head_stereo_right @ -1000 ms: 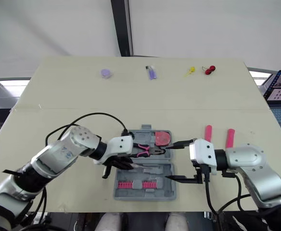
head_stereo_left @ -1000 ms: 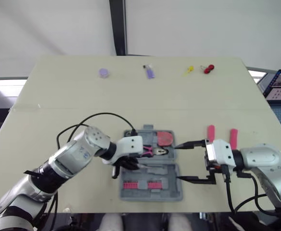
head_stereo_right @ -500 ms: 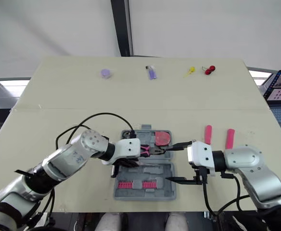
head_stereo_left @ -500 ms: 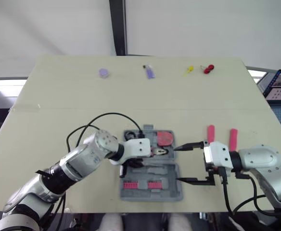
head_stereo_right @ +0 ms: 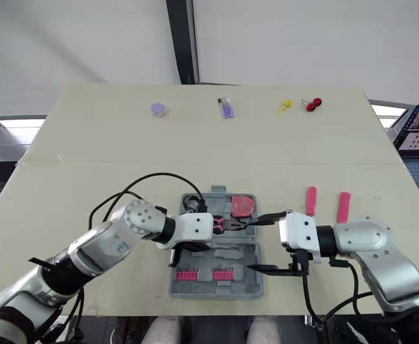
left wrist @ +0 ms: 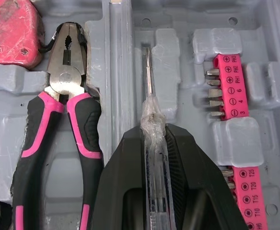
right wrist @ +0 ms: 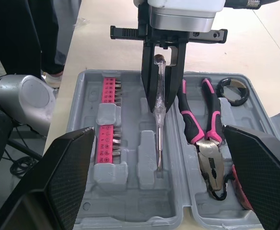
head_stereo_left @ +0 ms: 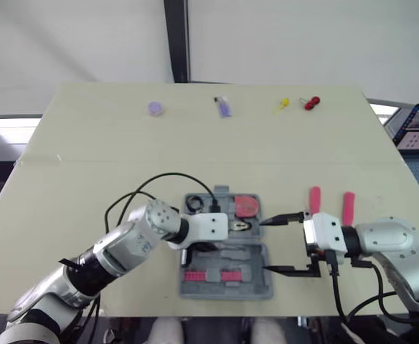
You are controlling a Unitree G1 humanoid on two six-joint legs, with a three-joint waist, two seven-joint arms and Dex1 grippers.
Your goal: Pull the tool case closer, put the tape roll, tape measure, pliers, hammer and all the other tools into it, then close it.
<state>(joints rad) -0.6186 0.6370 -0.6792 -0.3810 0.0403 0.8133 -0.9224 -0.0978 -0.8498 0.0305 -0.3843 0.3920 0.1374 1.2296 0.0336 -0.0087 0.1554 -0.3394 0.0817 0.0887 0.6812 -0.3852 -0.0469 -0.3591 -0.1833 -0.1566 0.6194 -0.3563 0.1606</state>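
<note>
Since last frame we note left end effector (left wrist: 154, 133) shifted right over the tool case (head_stereo_left: 256, 287), lower centre of frame, clamped on the screwdriver (left wrist: 149, 91); right end effector (head_stereo_left: 264, 244) spread wide at its right edge.

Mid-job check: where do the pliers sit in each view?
Left eye view: pliers in the case's far half, beside the tape measure.
Right eye view: same spot.
Left wrist view: across the centre ridge from the screwdriver.
Right wrist view: past the screwdriver from the bit strip.
Shared landmark: the pink bit strip, in the case's near half.
</note>
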